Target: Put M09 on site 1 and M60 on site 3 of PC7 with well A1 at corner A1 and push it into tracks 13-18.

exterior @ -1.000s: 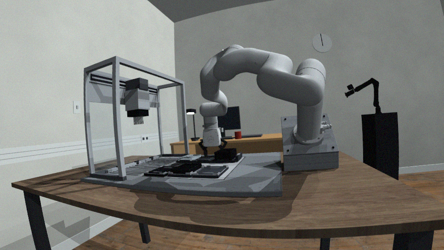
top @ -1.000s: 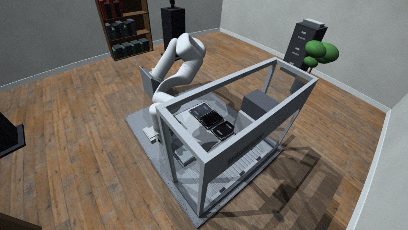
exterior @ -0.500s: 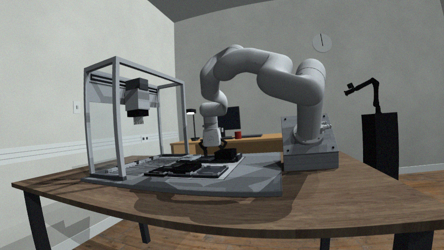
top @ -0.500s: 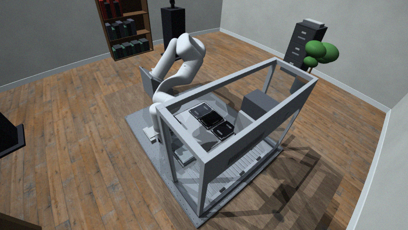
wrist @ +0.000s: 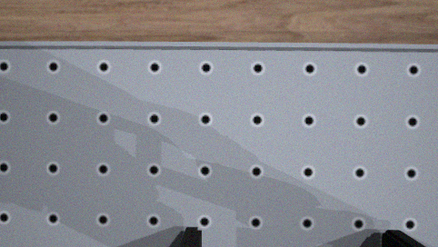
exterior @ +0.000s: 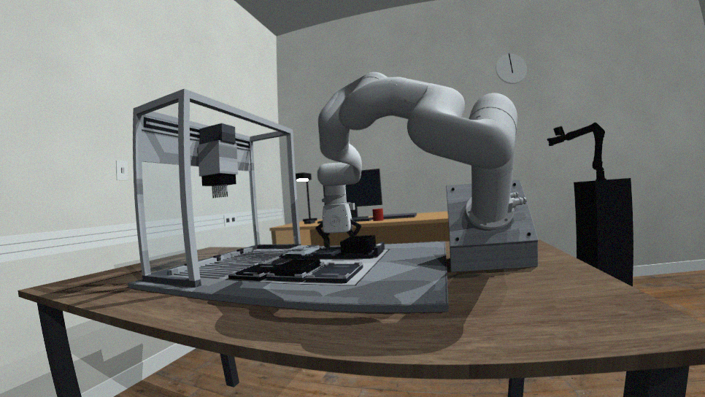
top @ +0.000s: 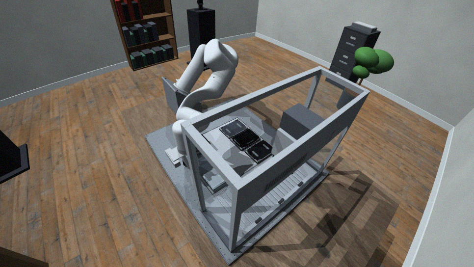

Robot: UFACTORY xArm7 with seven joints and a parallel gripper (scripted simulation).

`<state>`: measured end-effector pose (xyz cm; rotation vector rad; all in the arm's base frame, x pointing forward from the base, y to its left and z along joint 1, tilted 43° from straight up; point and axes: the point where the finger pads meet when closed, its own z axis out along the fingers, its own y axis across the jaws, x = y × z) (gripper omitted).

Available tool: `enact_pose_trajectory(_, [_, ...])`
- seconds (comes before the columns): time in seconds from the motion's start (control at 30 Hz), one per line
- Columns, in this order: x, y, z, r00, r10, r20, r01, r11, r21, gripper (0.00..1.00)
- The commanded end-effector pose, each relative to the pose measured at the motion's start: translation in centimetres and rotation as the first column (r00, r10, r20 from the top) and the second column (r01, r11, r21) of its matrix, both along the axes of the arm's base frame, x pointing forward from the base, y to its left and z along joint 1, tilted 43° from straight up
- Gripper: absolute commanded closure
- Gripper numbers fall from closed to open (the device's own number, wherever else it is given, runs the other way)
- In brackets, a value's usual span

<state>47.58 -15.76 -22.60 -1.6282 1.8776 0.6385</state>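
My gripper is open and empty. It hangs low over the perforated baseplate near that plate's edge, on the far side of the carrier in the exterior view. Only its two fingertips show in the wrist view. The carrier PC7 lies under the frame's near beam with a light grey plate on it. A tall dark block stands right beside the gripper. In the row of nests, the middle nest holds a dark plate. The nests on either side look flat.
The instrument's grey frame stands over the rails, with a pipetting head hanging inside. The arm's base block sits at the baseplate's end. The wooden table edge lies just beyond the baseplate.
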Motion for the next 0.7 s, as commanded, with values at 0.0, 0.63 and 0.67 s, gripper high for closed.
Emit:
enact_pose_trajectory(0.0, [0.04,-0.48,-0.05,1.0,-0.002,0.002,0.002,1.0,-0.005,0.0])
enact_pose_trajectory(0.63, [-0.07,-1.29,-0.82,1.0,-0.002,0.002,0.002,1.0,-0.005,0.0])
enact_pose_trajectory(0.67, [-0.08,-1.34,-0.87,1.0,-0.002,0.002,0.002,1.0,-0.005,0.0])
